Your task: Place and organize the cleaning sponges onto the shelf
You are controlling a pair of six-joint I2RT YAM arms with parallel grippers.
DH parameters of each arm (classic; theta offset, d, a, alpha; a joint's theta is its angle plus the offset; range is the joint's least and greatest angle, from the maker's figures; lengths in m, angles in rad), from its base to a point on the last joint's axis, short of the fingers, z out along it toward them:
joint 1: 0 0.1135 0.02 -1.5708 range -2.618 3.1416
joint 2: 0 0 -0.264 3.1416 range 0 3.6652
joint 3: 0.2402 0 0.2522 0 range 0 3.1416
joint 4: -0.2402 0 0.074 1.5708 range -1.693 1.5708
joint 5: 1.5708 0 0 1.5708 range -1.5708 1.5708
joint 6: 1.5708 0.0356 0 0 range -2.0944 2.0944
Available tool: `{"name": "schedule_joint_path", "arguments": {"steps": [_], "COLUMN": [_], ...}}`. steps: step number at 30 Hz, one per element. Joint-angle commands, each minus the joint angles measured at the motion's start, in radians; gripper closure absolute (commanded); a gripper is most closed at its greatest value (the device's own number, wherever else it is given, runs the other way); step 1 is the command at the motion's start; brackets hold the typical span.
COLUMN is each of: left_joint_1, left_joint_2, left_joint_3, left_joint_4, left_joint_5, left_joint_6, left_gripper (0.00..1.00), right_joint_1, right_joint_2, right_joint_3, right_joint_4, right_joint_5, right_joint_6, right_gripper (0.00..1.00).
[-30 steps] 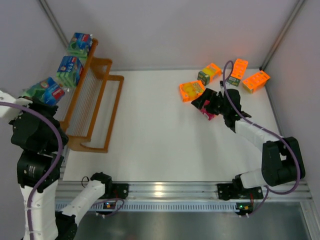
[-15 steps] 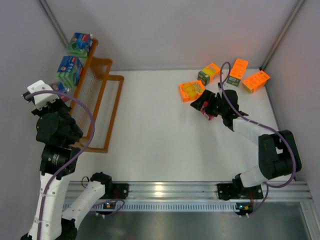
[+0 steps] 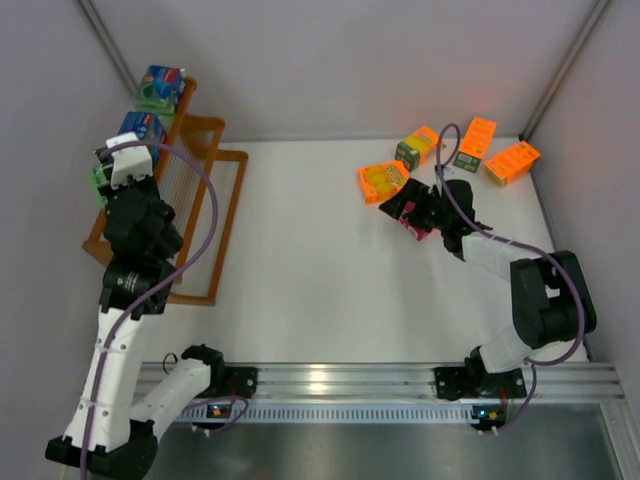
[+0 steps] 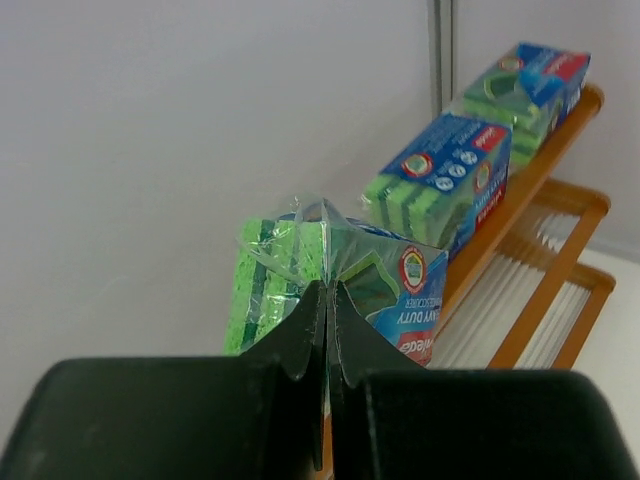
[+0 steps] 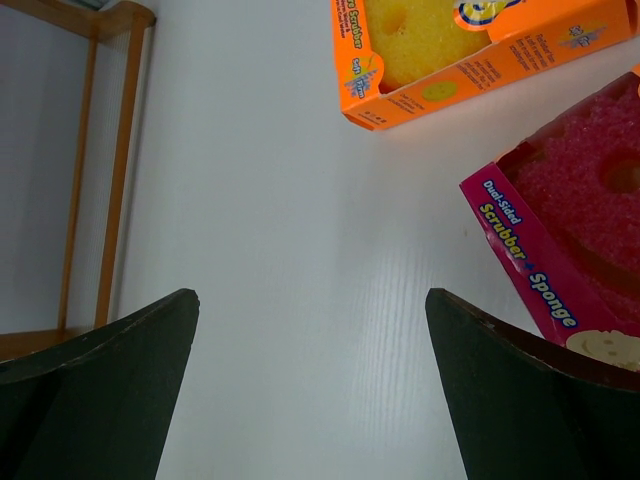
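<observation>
My left gripper (image 4: 328, 300) is shut on the plastic wrap of a blue-green sponge pack (image 4: 385, 285) and holds it at the near end of the orange shelf's (image 3: 195, 190) top tier; in the top view the gripper (image 3: 108, 178) largely hides it. Two more blue-green packs (image 3: 141, 130) (image 3: 160, 87) sit on that top tier, also visible in the left wrist view (image 4: 450, 180) (image 4: 530, 85). My right gripper (image 3: 401, 210) (image 5: 310, 295) is open and empty above the table. It is beside a pink sponge pack (image 5: 570, 250) and an orange pack (image 5: 450, 50).
Three more orange packs (image 3: 418, 147) (image 3: 475, 143) (image 3: 512, 162) lie at the far right of the table. The shelf's lower tiers (image 4: 560, 250) hold nothing. Grey walls close in on the left, back and right.
My left arm has swung from the far left toward the shelf, carrying the blue-green pack to the top tier's near end. The right arm has barely moved.
</observation>
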State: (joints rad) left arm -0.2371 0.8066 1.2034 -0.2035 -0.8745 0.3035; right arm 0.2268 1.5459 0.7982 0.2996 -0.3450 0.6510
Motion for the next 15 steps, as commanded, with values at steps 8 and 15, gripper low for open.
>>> {"name": "schedule_joint_path", "arguments": {"steps": [8, 15], "left_joint_1": [0.229, 0.376], "left_joint_2": [-0.004, 0.023], "left_joint_3": [-0.041, -0.031], "left_joint_4": [-0.137, -0.151], "left_joint_5": [0.167, 0.279], "left_joint_6": [-0.118, -0.064], "left_gripper": [1.0, 1.0], "right_joint_1": [-0.018, -0.018], "right_joint_2": [0.039, 0.022], "right_joint_3": [-0.001, -0.017], "right_joint_4": [0.101, 0.098], "right_joint_5": [-0.055, -0.055], "right_joint_6": [0.033, 0.038], "right_gripper": [0.01, 0.01]}}
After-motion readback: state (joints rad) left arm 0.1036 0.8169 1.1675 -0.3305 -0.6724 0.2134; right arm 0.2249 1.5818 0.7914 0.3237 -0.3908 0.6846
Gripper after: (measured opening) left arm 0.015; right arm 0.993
